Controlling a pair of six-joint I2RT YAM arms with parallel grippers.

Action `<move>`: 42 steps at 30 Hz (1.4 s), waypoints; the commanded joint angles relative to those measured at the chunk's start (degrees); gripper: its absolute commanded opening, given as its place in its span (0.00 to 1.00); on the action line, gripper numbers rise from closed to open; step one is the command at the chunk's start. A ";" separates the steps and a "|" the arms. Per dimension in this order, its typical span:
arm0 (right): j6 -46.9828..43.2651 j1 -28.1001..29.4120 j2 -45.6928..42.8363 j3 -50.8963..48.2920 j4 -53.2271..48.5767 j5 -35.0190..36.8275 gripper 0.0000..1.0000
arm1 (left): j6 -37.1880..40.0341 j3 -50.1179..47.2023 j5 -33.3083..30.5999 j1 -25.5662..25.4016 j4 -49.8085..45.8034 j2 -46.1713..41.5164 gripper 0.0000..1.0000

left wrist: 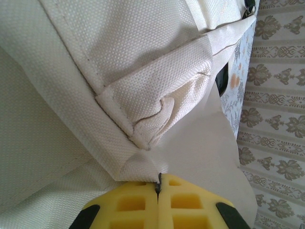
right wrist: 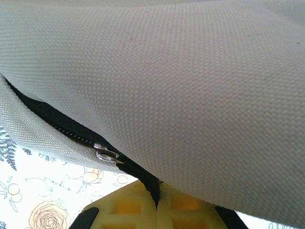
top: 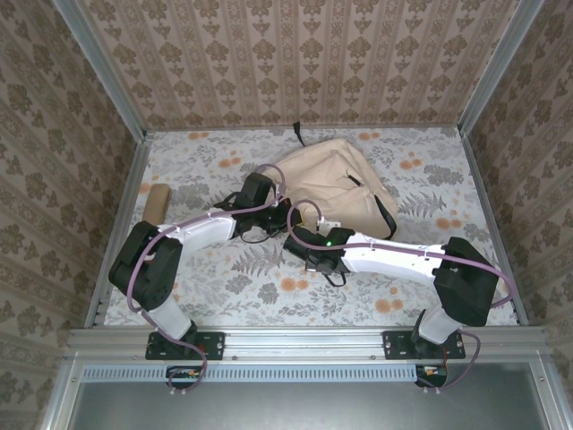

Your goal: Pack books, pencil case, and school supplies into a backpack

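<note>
Floral table [top: 224,287] bore the beige backpack [top: 336,184] mid-surface, left gripper [left wrist: 158,187] clamped tight on a seam fold [left wrist: 143,129], right gripper [right wrist: 156,199] clamped on black tape beside the zip [right wrist: 107,155]; spreading the mouth probably needed slow, even pulls.

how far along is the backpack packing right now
Done: nothing I can confirm; the backpack hides its contents. In hand: the left gripper pinches a fold of its beige fabric and the right gripper is shut on the black zip edge, probably to open it. Remaining: the pencil case lies out on the table, left of the backpack.
</note>
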 commanded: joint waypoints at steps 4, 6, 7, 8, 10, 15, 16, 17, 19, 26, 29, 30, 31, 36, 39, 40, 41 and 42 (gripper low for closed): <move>-3.94 -0.13 -3.78 -0.80 -4.37 -0.98 0.00 | 2.70 1.52 -2.21 2.19 -2.12 -0.25 0.00; -3.92 -0.73 -5.41 -1.99 -5.73 -1.18 0.00 | 3.50 1.04 -3.12 3.27 -3.10 -0.51 0.00; -3.92 -1.10 -6.39 -2.57 -6.35 -1.37 0.00 | 3.84 0.74 -3.18 3.75 -3.39 -0.67 0.00; -3.84 -1.47 -7.39 -3.05 -7.29 -1.44 0.00 | 4.09 0.44 -3.28 4.19 -3.48 -0.89 0.00; -3.57 -2.02 -8.94 -3.68 -9.16 -1.05 0.00 | 4.62 0.21 -3.96 4.66 -4.26 -1.16 0.00; -2.72 -3.60 -10.28 -4.55 -11.75 -0.85 0.00 | 5.12 -0.45 -5.25 6.02 -4.33 -0.90 0.00; -3.38 -3.78 -10.17 -4.72 -10.57 -1.62 0.00 | 5.09 -0.51 -5.27 6.37 -4.07 -0.67 0.00; -4.86 -3.78 -10.15 -4.86 -8.36 -2.86 0.00 | 5.30 -0.45 -5.12 6.67 -3.72 -0.32 0.00; -9.83 -4.04 -9.71 -5.37 -0.78 -9.15 0.00 | 5.90 0.06 -5.26 7.33 -3.90 0.01 0.00; -22.04 -4.45 -1.24 1.67 15.32 -29.14 0.00 | 7.02 -1.19 -6.75 11.57 -5.88 -2.99 0.13; -24.46 -4.67 1.17 4.41 18.79 -32.96 0.00 | 6.51 -4.15 -7.11 13.52 -6.81 -6.84 0.33; -24.75 -4.73 1.75 5.24 19.11 -33.64 0.00 | 6.17 -5.10 -7.40 13.93 -7.36 -8.13 0.37; -24.99 -4.80 2.34 5.86 19.39 -34.30 0.00 | 5.84 -6.31 -7.62 14.31 -7.90 -9.56 0.42; -24.38 -5.48 2.78 5.06 20.49 -35.65 0.00 | 1.67 -12.89 -6.65 14.59 -6.53 -15.44 0.51; -23.83 -5.70 1.41 2.87 20.18 -35.11 0.00 | -2.59 -15.91 -3.60 13.12 -1.16 -16.76 0.51; -23.59 -5.65 0.80 2.23 19.95 -34.83 0.00 | -3.41 -16.01 -2.92 12.43 -0.18 -16.61 0.52; -23.33 -5.67 0.08 1.39 19.59 -34.33 0.00 | -4.22 -15.86 -2.24 11.45 0.87 -16.16 0.51; -22.89 -5.79 -0.65 0.61 19.20 -33.89 0.00 | -5.00 -15.51 -1.65 10.92 2.00 -15.54 0.52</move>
